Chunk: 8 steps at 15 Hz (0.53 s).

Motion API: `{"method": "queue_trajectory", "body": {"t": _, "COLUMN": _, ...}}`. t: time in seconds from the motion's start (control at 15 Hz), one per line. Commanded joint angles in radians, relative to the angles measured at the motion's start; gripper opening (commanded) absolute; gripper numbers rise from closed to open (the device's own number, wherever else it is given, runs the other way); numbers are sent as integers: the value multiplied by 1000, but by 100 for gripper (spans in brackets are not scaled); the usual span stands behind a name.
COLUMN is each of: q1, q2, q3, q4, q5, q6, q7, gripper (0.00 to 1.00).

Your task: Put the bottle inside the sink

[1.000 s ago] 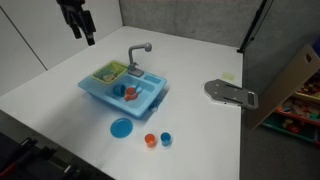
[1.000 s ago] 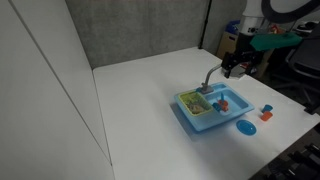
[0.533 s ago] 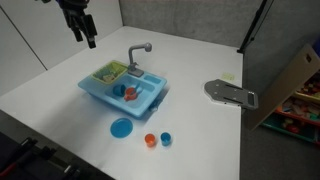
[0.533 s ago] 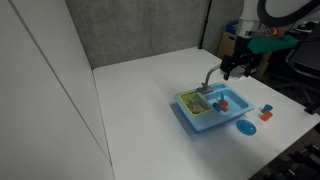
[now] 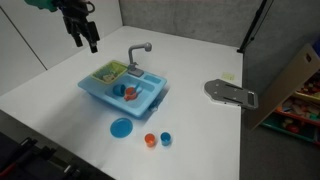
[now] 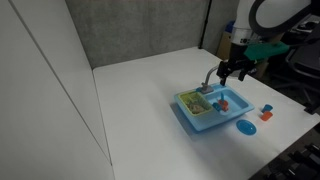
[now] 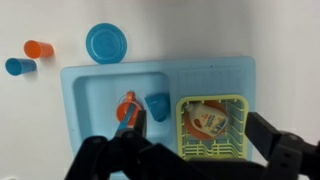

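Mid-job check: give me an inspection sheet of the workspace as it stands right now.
Surface: white table, flat.
Job's things: sink upright; orange bottle in its basin, beside a blue cup; yellow rack in the side compartment.
Clutter: blue disc, orange cup and small blue cup on the table outside the sink; grey flat object apart.
Gripper: open, empty, raised, apart from the sink.
Cables: thin dark one by the black pole at the table's far edge.
Surroundings: cardboard past the table edge.

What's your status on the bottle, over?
Gripper open, empty, high above the sink. Orange bottle-like item in the basin, beside a blue cup. Nothing blocking seen.
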Motion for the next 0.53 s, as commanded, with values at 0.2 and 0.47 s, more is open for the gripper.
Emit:
{"method": "queue_trajectory", "body": {"t": 0.2, "q1": 15, "q2": 163, "q3": -8, "q4": 91, "q5": 7, "q6": 92, "q7": -141, "gripper": 100}}
{"method": "queue_trajectory", "body": {"t": 0.47, "q1": 22, "q2": 263, "q3": -14, "q4": 130, "q5": 13, "q6": 176, "q7": -144, "gripper": 100}}
